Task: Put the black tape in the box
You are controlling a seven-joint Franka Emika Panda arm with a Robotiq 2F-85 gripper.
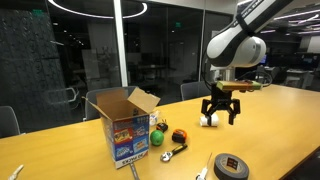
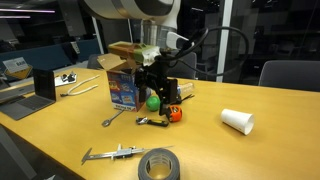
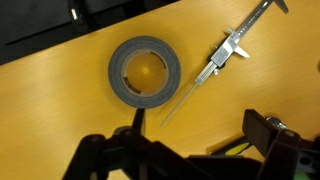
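The gripper [image 1: 221, 112] is hanging above the table [image 1: 282, 130] with its fingers spread wide, holding nothing. The tape [image 1: 231, 166] is lying flat on the table, apart from the gripper and well apart from the box [image 1: 125, 128], whose flaps are standing open. In the wrist view, the tape [image 3: 145, 72] is lying just beside 1 caliper [image 3: 230, 55].

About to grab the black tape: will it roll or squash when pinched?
Lying flat on the table, the black tape probably won't roll. Its thick ring wall looks stiff, so it likely keeps shape.
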